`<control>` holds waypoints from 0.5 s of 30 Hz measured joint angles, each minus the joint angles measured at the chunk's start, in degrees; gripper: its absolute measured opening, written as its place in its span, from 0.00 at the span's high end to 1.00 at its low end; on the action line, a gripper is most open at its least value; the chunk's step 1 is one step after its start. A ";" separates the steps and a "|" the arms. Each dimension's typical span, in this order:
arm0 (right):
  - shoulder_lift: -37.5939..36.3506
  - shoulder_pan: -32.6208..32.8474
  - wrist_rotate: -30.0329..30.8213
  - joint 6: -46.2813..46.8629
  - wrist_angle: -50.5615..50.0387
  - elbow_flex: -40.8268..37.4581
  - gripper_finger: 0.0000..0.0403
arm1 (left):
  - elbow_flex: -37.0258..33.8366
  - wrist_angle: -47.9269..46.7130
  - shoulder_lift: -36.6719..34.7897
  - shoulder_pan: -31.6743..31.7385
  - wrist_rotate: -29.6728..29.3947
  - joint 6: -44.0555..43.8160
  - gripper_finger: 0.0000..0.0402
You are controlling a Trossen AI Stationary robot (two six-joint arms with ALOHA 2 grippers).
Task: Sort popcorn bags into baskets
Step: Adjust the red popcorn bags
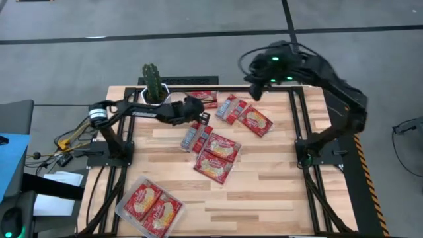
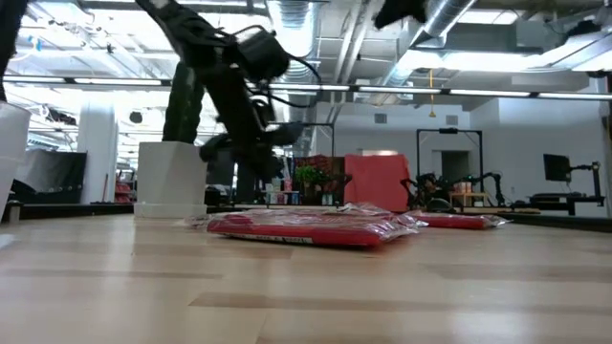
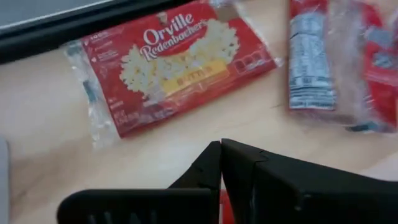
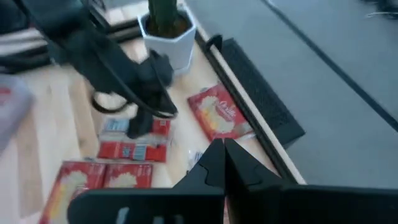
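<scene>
Popcorn bags [image 1: 217, 153] scattered, two in tray [image 1: 127, 210]

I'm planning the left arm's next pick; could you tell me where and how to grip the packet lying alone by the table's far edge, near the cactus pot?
That popcorn bag lies flat, face up, clear of the pile, with the left claw nearby. Coming straight down, I'd pinch across its narrow width at the middle, or catch the clear crimped end seam, since a flat packet offers no raised part.

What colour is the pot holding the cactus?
White; the pot shows best in the right wrist view.
</scene>
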 joint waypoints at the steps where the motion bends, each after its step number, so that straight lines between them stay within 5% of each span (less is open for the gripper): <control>1: -1.36 0.44 1.26 0.88 -0.40 0.00 0.97 | 1.57 -1.39 1.23 0.34 -0.39 0.78 1.00; 9: -7.74 3.47 7.92 5.08 -6.23 0.00 0.97 | 8.83 -4.51 8.59 3.71 -1.10 3.93 1.00; 15: -8.52 5.26 8.42 5.55 -9.53 -0.02 0.97 | 9.45 -9.96 12.49 5.91 9.90 -1.13 1.00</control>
